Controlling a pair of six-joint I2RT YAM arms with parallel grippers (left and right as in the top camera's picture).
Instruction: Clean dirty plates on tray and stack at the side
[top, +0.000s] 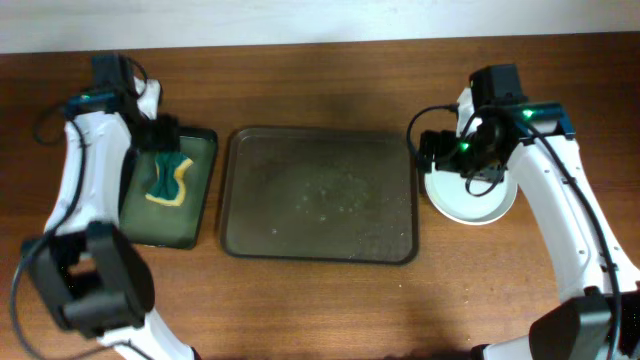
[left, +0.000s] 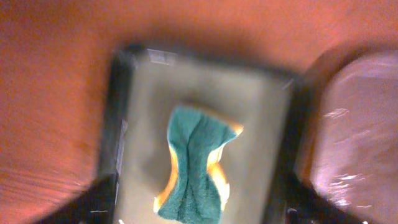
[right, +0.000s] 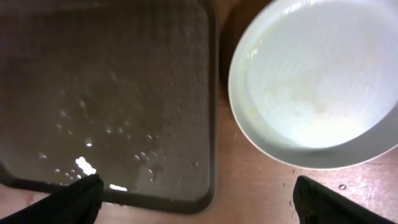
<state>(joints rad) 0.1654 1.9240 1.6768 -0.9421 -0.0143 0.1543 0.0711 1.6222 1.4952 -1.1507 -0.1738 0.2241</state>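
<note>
Just below spread right hand (right: 199, 190), offset: plates (right: 317, 81).

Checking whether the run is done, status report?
Left end effector open over sponge in small green tray. Right end effector open over white plates beside brown tray. Brown tray wet, no plates on it. Nothing in the way.

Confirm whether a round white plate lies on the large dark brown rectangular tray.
No, the tray holds only droplets; the plates rest on the table beside it.
</note>
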